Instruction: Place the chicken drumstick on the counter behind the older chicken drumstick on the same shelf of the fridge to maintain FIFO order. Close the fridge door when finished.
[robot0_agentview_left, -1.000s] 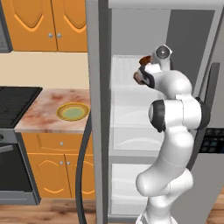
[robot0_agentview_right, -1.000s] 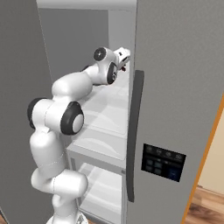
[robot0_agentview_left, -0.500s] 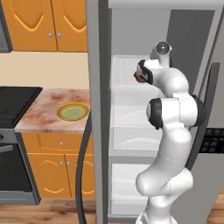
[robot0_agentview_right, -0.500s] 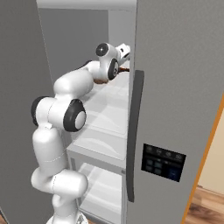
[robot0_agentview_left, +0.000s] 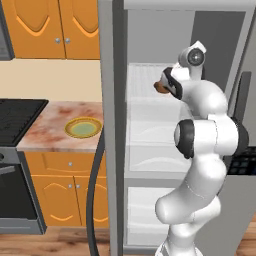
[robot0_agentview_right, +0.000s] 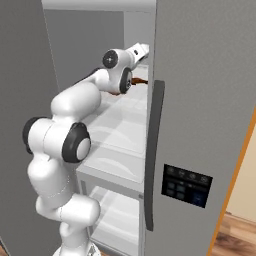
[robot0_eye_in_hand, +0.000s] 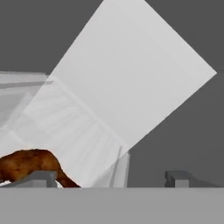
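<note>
The arm is reaching deep into the open fridge (robot0_agentview_left: 150, 30), its pincer (robot0_eye_in_hand: 111, 177) standing wide apart and gripping nothing. The dark reddish-brown chicken drumstick (robot0_eye_in_hand: 30, 165) is lying on the upper shelf (robot0_eye_in_hand: 74, 127), just beside one fingertip (robot0_eye_in_hand: 41, 178).

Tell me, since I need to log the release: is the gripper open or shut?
Open. In the hand view the gripper fingertips stand wide apart, the chicken drumstick beside the left one.

Dark reddish-brown chicken drumstick (robot0_eye_in_hand: 30, 165) on pale white shelf (robot0_eye_in_hand: 83, 131) in grey fridge (robot0_agentview_left: 111, 125).
</note>
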